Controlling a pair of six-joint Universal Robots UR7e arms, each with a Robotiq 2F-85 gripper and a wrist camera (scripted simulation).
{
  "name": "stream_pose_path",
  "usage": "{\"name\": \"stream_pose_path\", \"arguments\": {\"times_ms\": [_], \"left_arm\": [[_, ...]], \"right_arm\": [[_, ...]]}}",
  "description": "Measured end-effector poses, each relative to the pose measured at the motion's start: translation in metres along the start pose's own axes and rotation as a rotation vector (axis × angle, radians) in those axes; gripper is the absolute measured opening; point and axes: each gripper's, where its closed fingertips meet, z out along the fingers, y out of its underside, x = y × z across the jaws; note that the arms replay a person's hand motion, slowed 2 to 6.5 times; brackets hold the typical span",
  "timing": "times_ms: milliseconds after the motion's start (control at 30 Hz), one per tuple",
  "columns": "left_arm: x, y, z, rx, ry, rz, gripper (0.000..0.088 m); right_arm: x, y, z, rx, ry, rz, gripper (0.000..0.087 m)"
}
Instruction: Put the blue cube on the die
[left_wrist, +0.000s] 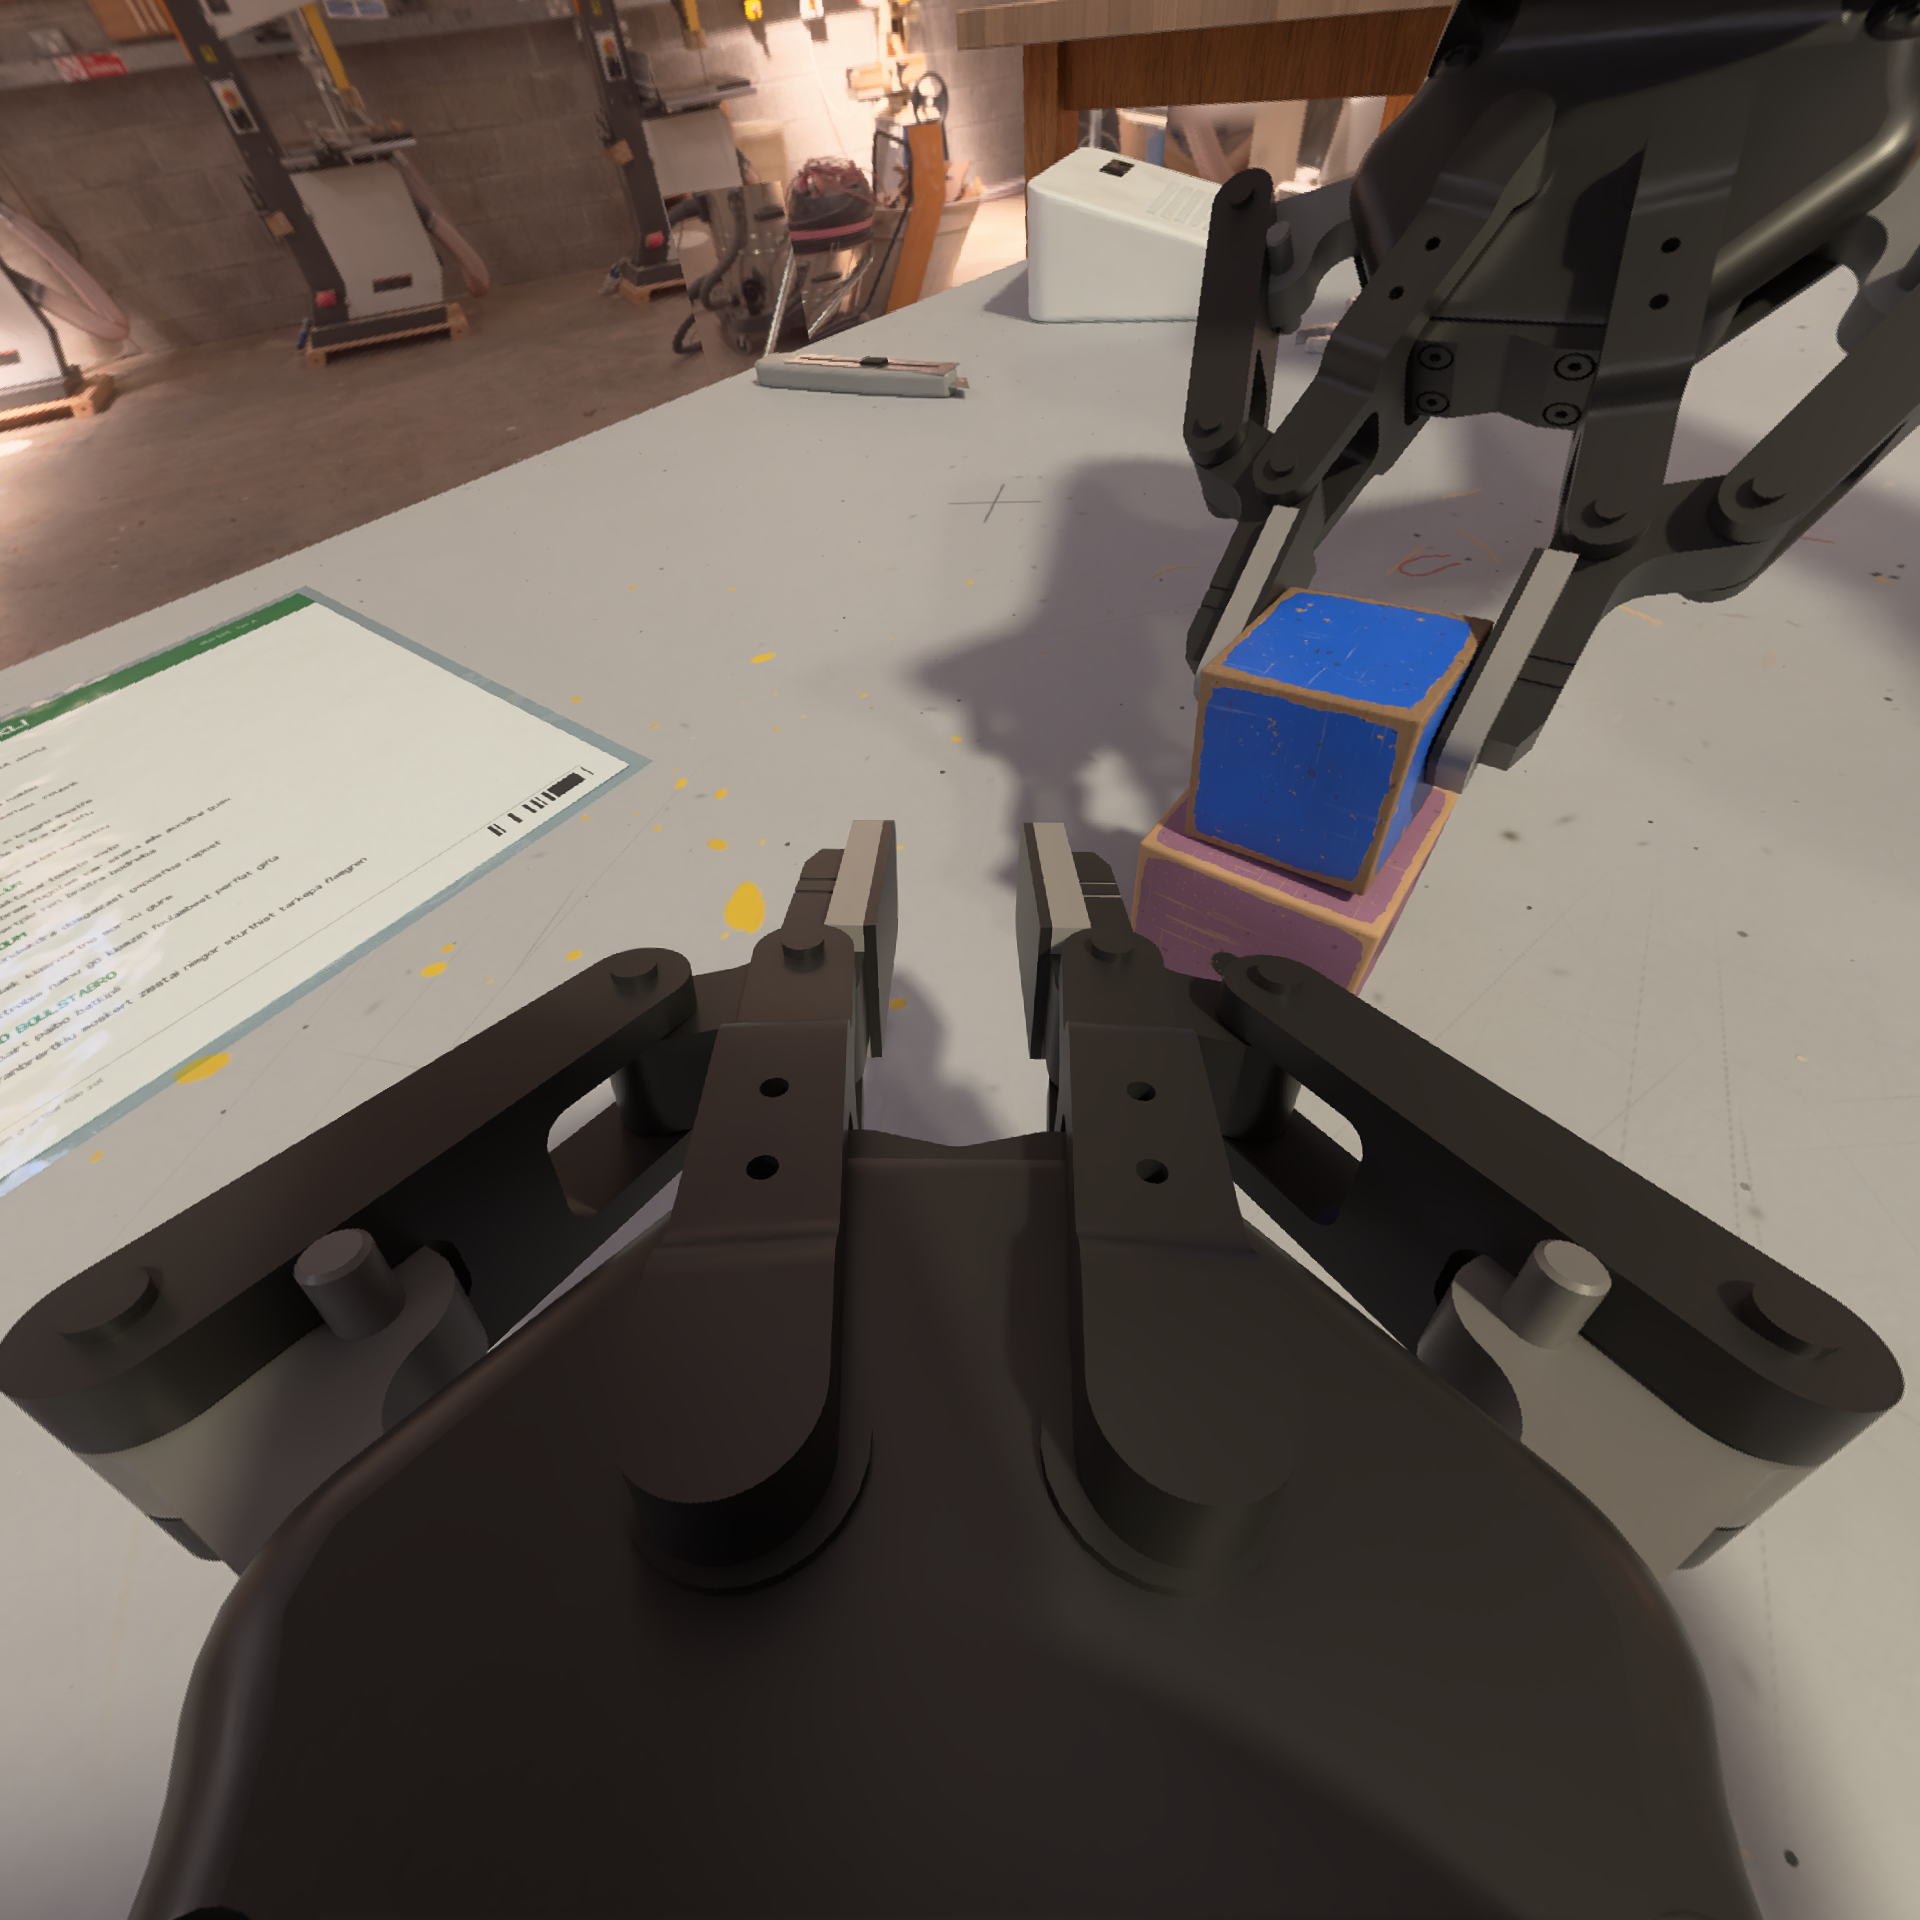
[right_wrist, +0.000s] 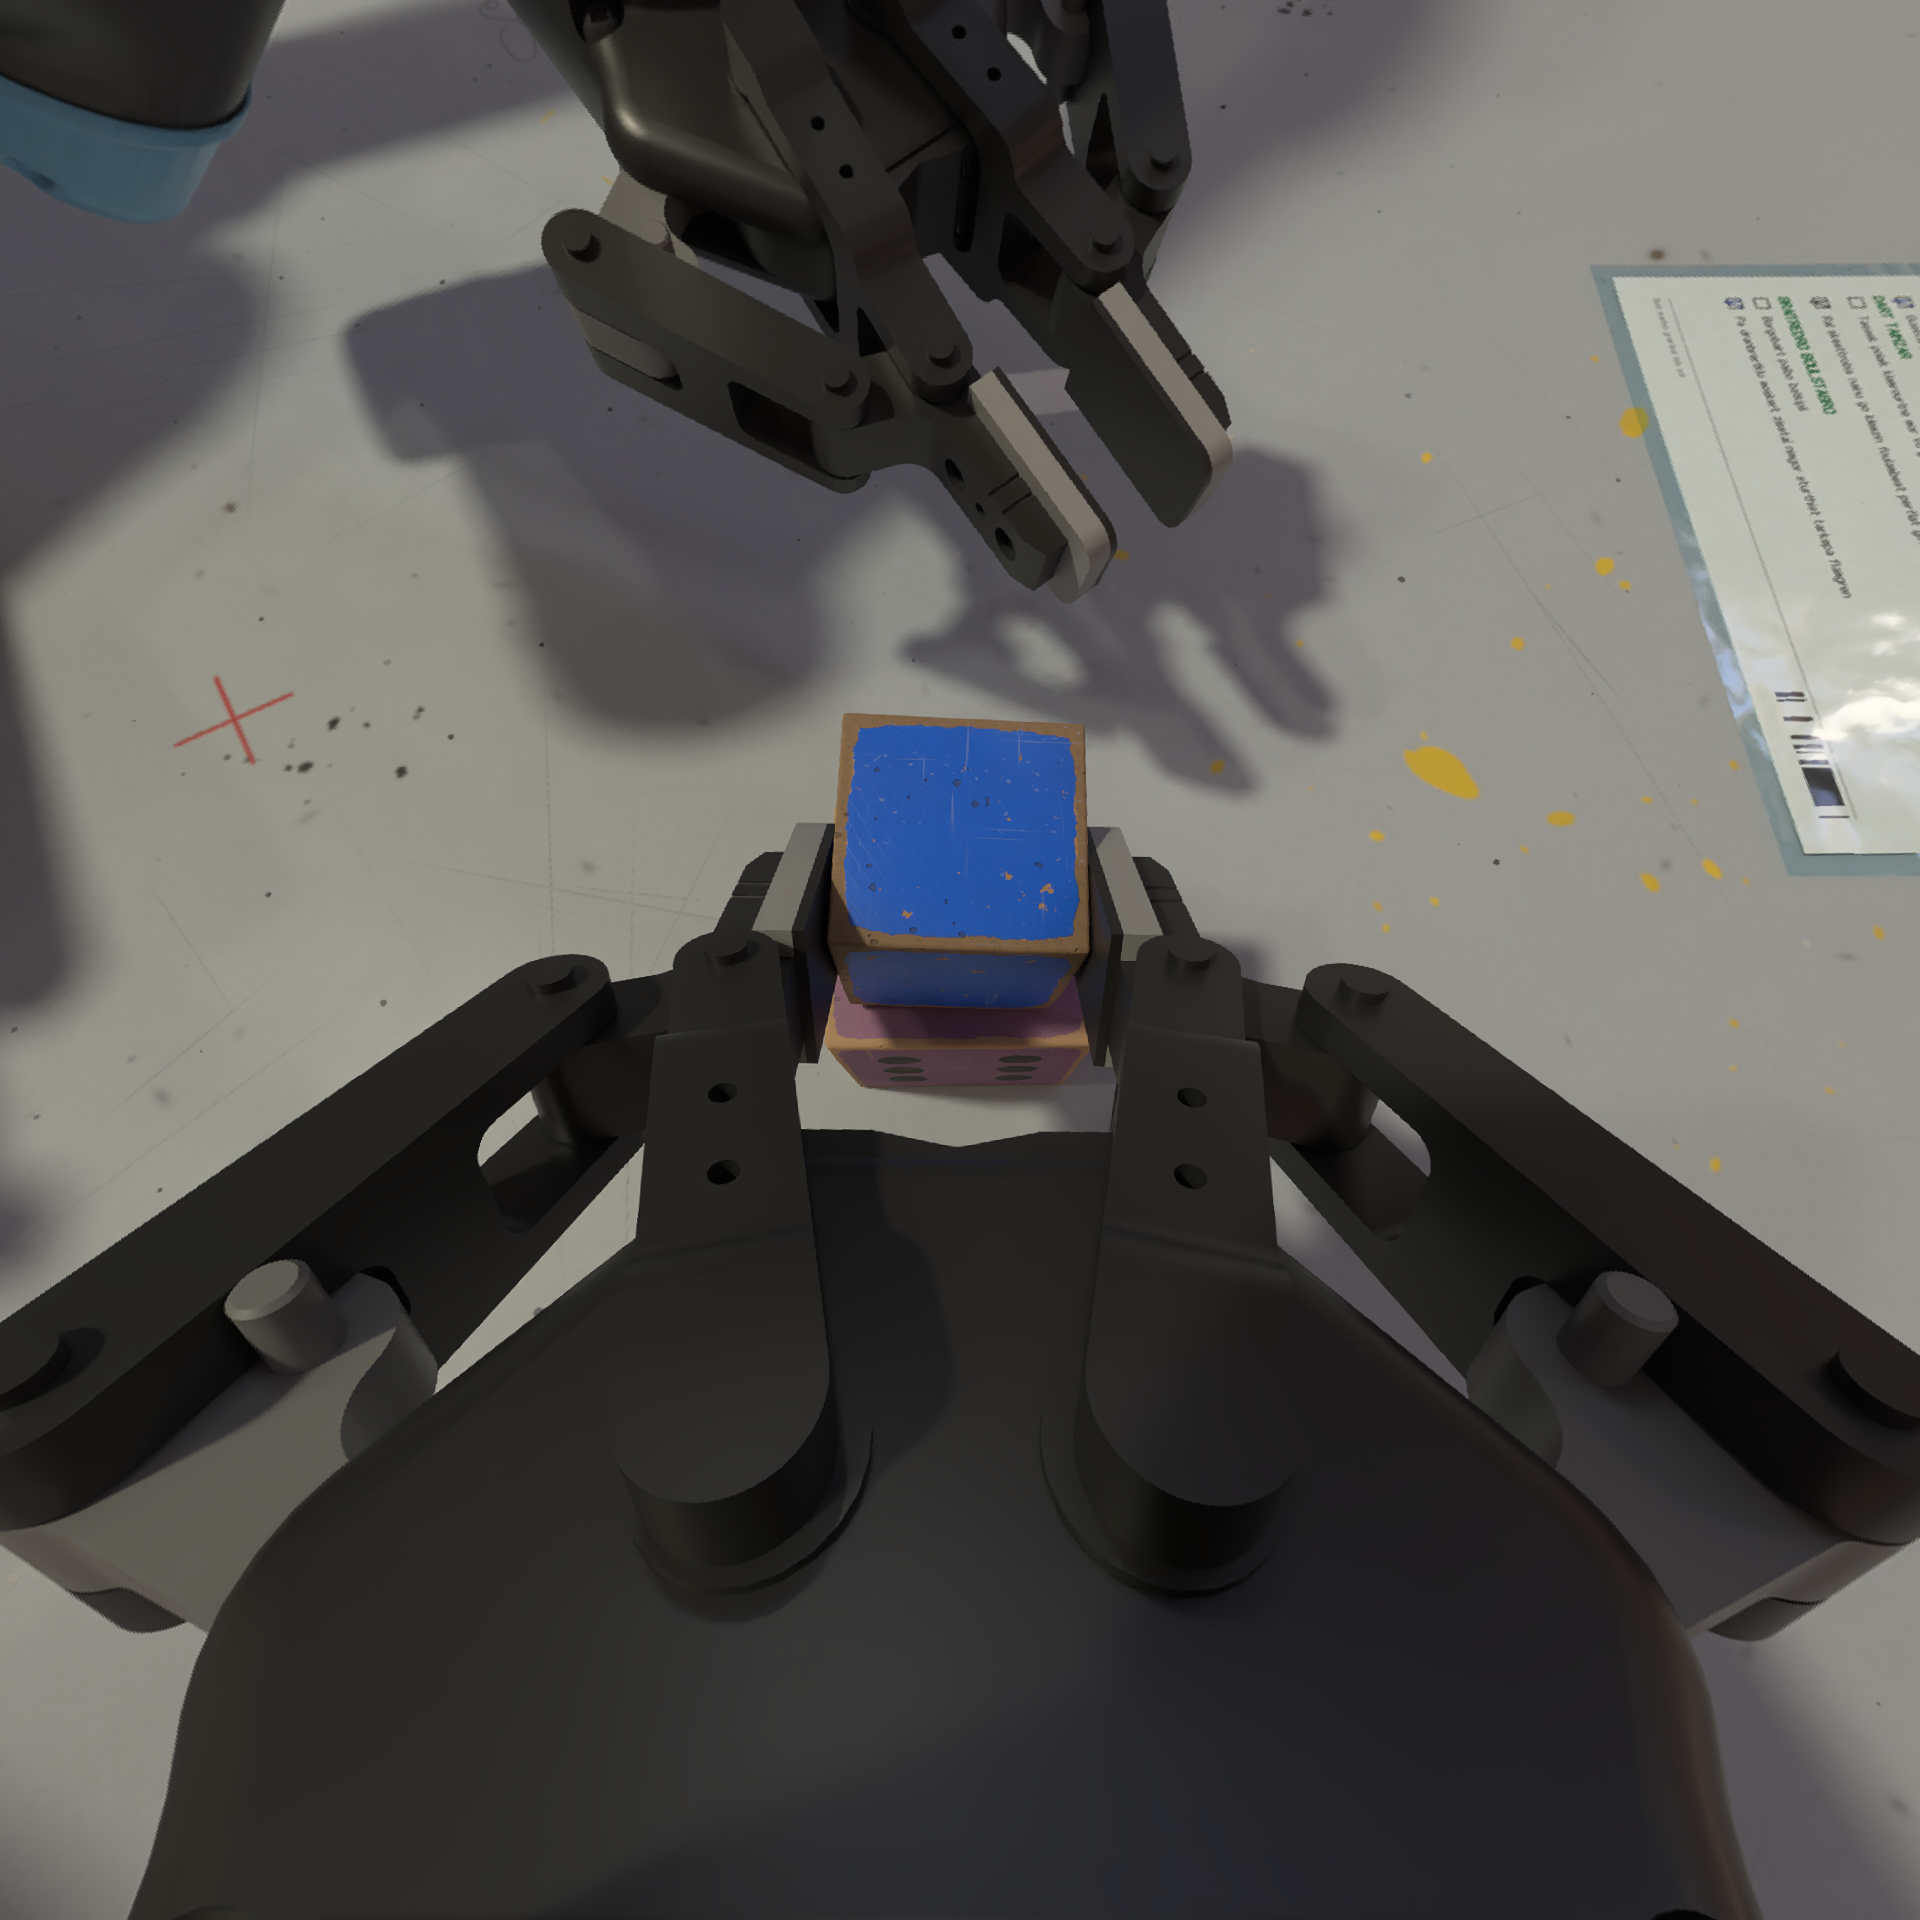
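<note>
The blue cube (left_wrist: 1320, 738) with worn wooden edges rests on the purple die (left_wrist: 1247, 925), turned a little and set off toward one side. In the right wrist view the cube (right_wrist: 961, 831) covers most of the die (right_wrist: 956, 1049), whose black pips show below it. My right gripper (right_wrist: 961, 894) is shut on the cube, one pad on each side; it also shows in the left wrist view (left_wrist: 1340, 717), coming down from above. My left gripper (left_wrist: 958, 862) is open and empty, low over the table just left of the die; it shows in the right wrist view too (right_wrist: 1132, 499).
A printed sheet (left_wrist: 260, 831) lies on the grey table (left_wrist: 727, 582) to the left, also in the right wrist view (right_wrist: 1808, 540). A white box (left_wrist: 1112, 239) and a flat grey tool (left_wrist: 857, 374) sit near the far edge. A red cross (right_wrist: 234, 717) marks the table.
</note>
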Motion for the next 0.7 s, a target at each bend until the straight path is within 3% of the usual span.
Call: {"name": "stream_pose_path", "arguments": {"times_ms": [700], "left_arm": [[-0.0002,-0.0003,0.0009,-0.001,0.004,0.001,0.0212]], "right_arm": [[-0.0004,0.0006,0.0008,0.002,-0.006,-0.006,0.0384]]}}
